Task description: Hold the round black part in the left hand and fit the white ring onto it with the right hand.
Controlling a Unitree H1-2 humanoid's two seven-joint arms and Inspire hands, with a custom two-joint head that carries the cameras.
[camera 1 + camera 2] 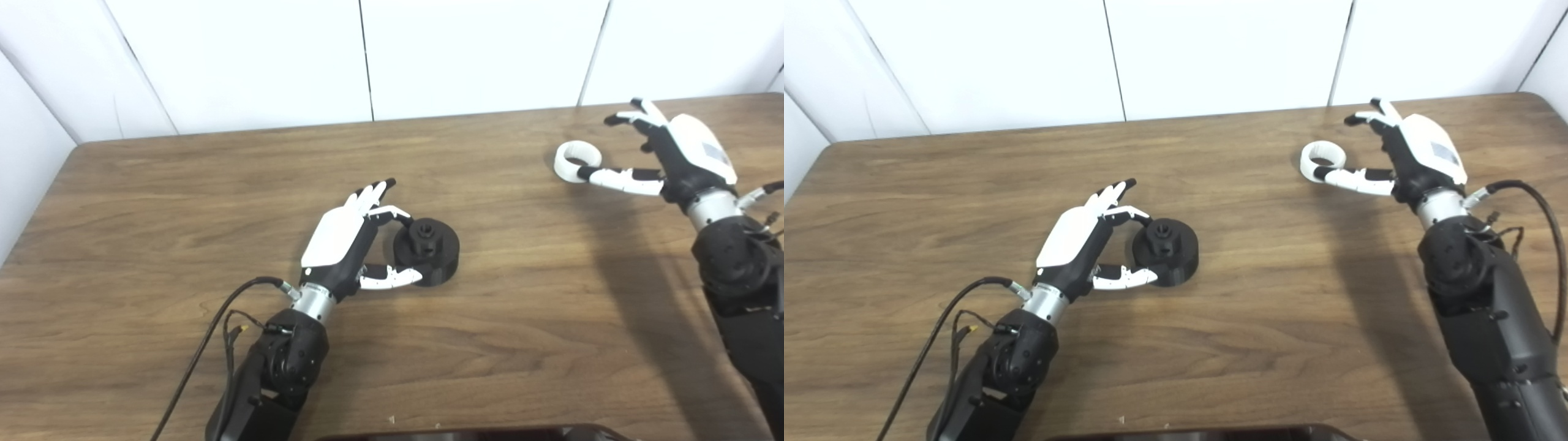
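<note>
Two hands work over the wooden bench point(184, 245) in the left eye view. The left hand point(349, 242) lies beside the round black part point(429, 250), index finger curled to its far-left side and the thumb point(392, 277) reaching along its near side (whether the thumb tip touches the rim I cannot tell). The part sits flat on the bench near the middle, its small raised hub pointing up. Far off to the right, the white ring point(572, 160) rests on the bench, and the right hand point(674, 153) is open behind it, the thumb at the ring's near edge and the other fingers raised clear.

In the right eye view the same layout shows: the left hand point(1078, 239) is part shut, the black part point(1168, 244) between its index finger and thumb, and the right hand point(1409, 153) is open with its thumb tip overlapping the ring point(1322, 158), which still lies flat, well apart from the black part
</note>
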